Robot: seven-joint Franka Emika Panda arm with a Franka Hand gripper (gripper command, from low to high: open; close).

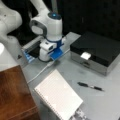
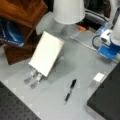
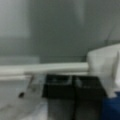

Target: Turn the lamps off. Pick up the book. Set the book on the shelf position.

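Gripper (image 1: 47, 56) state cannot be told; nothing is seen held. The book (image 1: 58, 97), propped tilted, is judged light, floppy, best gripped at an edge.

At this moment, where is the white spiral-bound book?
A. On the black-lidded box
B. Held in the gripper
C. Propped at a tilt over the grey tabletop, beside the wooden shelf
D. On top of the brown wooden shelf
C: in both front views the book leans tilted over the grey tabletop next to the wooden shelf, apart from the gripper.
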